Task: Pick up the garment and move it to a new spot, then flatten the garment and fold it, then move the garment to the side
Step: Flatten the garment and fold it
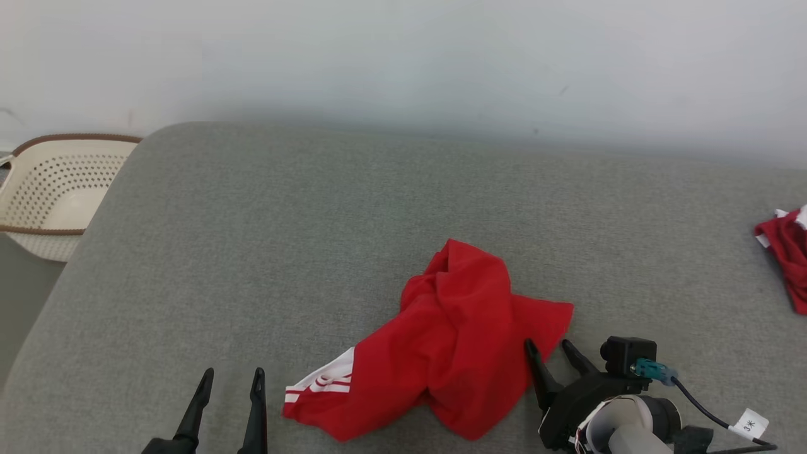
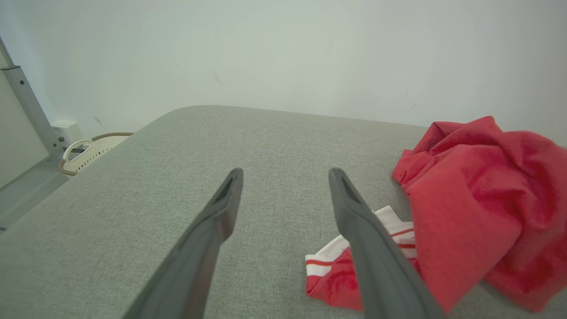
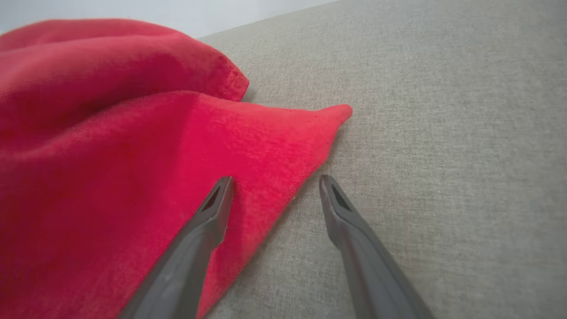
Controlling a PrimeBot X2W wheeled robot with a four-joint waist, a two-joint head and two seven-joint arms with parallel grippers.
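The red garment (image 1: 454, 340) lies crumpled in a heap on the grey upholstered surface (image 1: 315, 221), near its front edge and a little right of the middle in the head view. Its long axis runs slantwise, from the white-striped hem (image 1: 321, 381) at the near left up to a flatter red flap (image 1: 545, 321) at the right. I judge that the coming move turns on that flap. The right pincer (image 1: 547, 345) stands at it with jaws wide. In the right wrist view one finger hangs over red cloth and the other over bare grey, so the cloth's edge passes between them, with the pointed corner (image 3: 343, 110) just ahead. Whether the tips touch the fabric I cannot tell. The left pincer (image 1: 233, 373), also wide and holding nothing, sits apart from the striped hem, which lies to its right. So the right arm is the nearer. Well apart are a perforated basket (image 1: 57, 189) beyond the left edge and another red cloth (image 1: 788, 258) at the far right.
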